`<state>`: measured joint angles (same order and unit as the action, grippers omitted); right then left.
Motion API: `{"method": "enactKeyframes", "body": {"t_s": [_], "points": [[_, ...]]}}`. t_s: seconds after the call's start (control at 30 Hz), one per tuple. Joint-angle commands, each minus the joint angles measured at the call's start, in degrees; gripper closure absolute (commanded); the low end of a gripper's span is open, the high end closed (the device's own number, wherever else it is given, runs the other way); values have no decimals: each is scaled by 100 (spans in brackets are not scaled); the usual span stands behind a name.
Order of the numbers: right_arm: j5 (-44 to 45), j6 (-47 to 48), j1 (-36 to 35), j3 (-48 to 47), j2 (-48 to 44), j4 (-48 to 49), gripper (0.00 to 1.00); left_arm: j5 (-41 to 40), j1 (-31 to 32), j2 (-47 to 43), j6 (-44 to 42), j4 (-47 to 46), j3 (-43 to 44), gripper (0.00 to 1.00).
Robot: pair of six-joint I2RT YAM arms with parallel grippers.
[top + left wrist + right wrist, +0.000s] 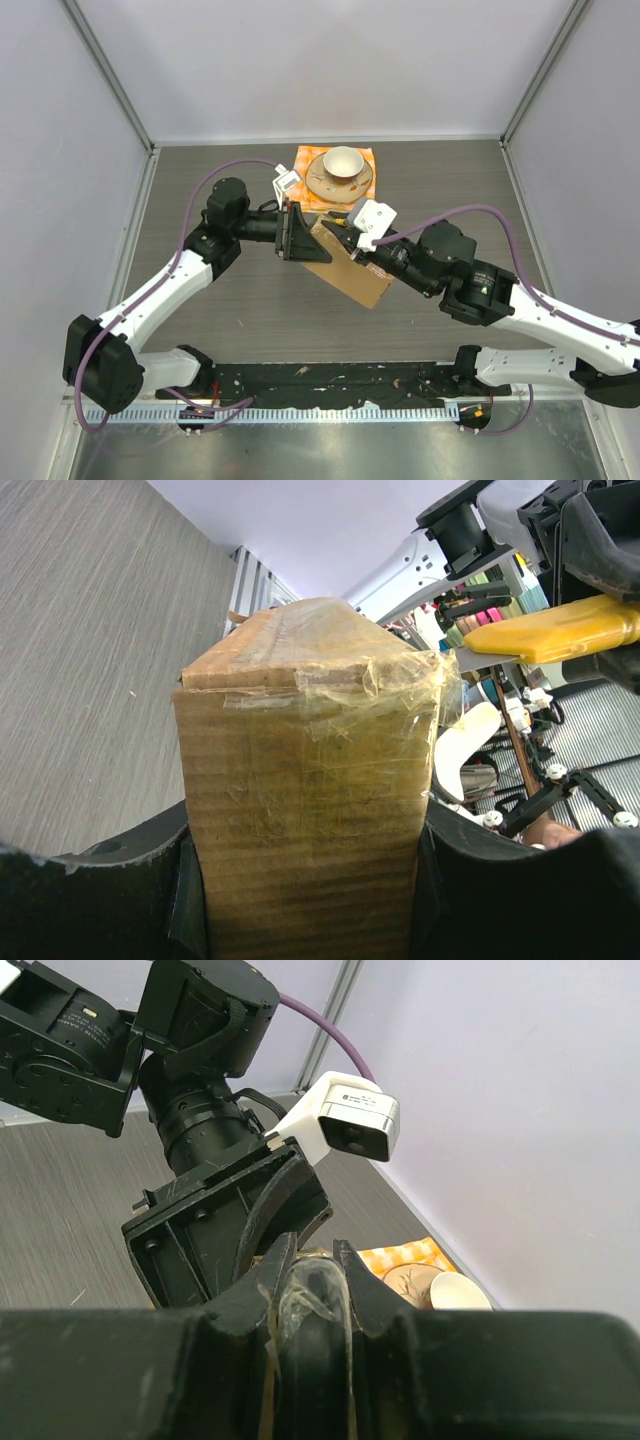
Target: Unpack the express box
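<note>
The brown cardboard express box (345, 265) is held tilted above the table, its end wrapped in clear tape (310, 780). My left gripper (295, 232) is shut on the box's left end, with the box filling the gap between the fingers (310, 880). My right gripper (345, 232) is at the box's top edge, opposite the left gripper. It is shut (310, 1255) on a yellow-handled cutter (550, 630) whose grey tip points at the box's taped corner. In the right wrist view, crumpled clear tape shows between the fingers.
A cup on a saucer (340, 165) stands on an orange checkered cloth (310, 160) at the back centre, just behind the grippers; the cup also shows in the right wrist view (455, 1290). Enclosure walls close in the table on three sides.
</note>
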<state>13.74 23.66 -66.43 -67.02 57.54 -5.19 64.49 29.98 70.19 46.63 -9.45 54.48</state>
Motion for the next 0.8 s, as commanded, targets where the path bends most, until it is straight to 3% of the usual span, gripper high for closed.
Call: {"method": "enactKeyframes", "body": {"t_s": [0.0,0.77], "points": [[340,-54,-1,-21,161,-983,99,327,35,-313,118,-645,133,100],[859,-1030,-10,744,-524,-1897,99,301,26,-384,513,-1023,283,100]]}}
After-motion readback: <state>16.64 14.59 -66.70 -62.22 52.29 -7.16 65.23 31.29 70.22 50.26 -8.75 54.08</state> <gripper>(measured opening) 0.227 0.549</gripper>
